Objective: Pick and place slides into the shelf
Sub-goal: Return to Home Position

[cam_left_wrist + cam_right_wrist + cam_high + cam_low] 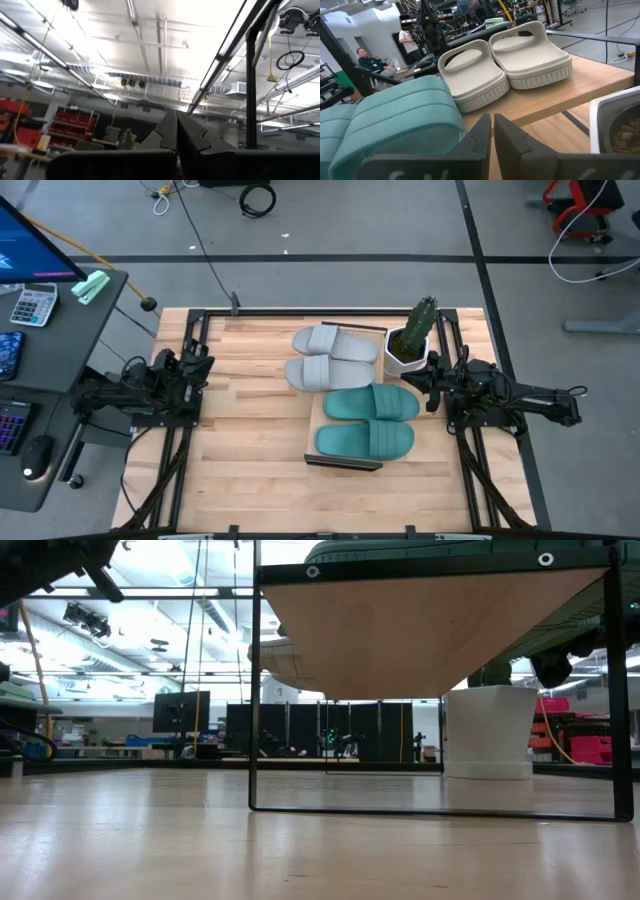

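The 2 grey slides (335, 341) and 2 green slides (370, 404) lie on the shelf (314, 420). Left gripper (203, 368) and right gripper (412, 380) are closed, empty. If it swings wide, the right gripper could nudge the pot (405, 360).

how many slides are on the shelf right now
4: two grey slides at the shelf end nearest the potted plant, two teal slides at the other end. None looks hidden.

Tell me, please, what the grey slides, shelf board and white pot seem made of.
The grey slides look like moulded foam or rubber: matte, seamless, ribbed sole edges. The shelf board looks like light wood, satin, with visible grain. The white pot is smooth, matte: ceramic or plastic, unclear which.
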`<state>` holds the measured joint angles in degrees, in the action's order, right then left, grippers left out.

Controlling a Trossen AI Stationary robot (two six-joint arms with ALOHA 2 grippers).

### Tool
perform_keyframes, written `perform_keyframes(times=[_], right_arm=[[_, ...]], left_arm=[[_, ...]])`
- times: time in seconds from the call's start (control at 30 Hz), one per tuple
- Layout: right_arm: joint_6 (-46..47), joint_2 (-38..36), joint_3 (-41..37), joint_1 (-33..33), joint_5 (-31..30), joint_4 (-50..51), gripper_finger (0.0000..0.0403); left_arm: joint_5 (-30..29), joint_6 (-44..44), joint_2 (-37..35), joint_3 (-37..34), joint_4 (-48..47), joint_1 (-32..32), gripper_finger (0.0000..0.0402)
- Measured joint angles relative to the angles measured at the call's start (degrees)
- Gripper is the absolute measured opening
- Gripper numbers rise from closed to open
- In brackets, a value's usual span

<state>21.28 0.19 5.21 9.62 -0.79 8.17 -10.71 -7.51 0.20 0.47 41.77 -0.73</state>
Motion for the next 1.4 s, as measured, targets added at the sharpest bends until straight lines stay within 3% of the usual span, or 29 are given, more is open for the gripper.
perform_keyframes(times=[0.2,0.5,0.93,1.4], right_arm=[[-0.01,0.00,0.00,0.00,-0.01,-0.01,0.0027],[-0.01,-0.01,0.00,0.01,0.00,0.00,0.0027],[0.00,0.00,0.00,-0.01,-0.01,-0.01,0.0027],[0.00,0.00,0.00,-0.01,0.01,-0.01,0.0027]], left_arm=[[1.03,0.34,0.05,0.05,-2.06,1.78,0.0006],[6.50,-4.01,0.05,0.00,-21.64,2.83,0.0006],[8.51,-3.86,0.05,-0.02,-35.02,2.77,0.0003],[11.18,-5.36,0.05,-0.04,-39.18,2.77,0.0010]])
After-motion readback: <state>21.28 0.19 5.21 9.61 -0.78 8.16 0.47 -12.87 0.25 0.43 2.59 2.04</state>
